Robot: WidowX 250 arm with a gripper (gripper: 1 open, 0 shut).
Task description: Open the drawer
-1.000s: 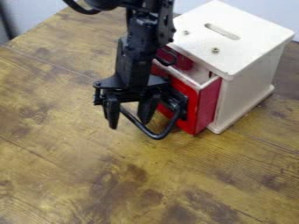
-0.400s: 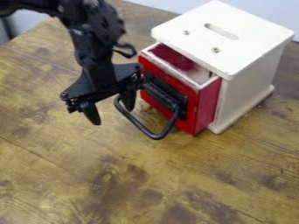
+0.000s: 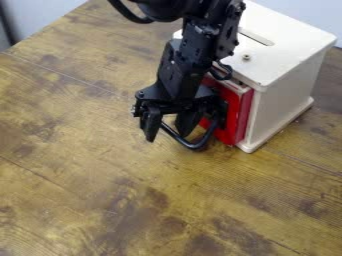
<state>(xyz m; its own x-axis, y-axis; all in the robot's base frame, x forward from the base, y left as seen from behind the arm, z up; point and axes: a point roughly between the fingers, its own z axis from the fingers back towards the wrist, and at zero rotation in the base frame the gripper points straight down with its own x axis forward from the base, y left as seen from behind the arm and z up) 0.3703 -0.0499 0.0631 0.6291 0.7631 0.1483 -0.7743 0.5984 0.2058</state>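
Note:
The red drawer (image 3: 231,113) sticks a little way out of the cream-white cabinet (image 3: 281,62) at the right of the wooden table. Its black loop handle (image 3: 195,139) points toward the front left and lies low over the table. My black gripper (image 3: 173,124) hangs right over the handle with its fingers (image 3: 150,126) pointing down and spread, at or around the loop. The arm hides the drawer's black front panel and most of its top. I cannot tell whether the fingers touch the handle.
The cabinet has a slot on its top (image 3: 263,41). The wooden table (image 3: 94,190) stretches to the left and front of the cabinet. A dark edge shows at the far left corner.
The gripper was off to the left of the handle 0.4 s ago; it has moved right and now sits over the handle, hiding the drawer front.

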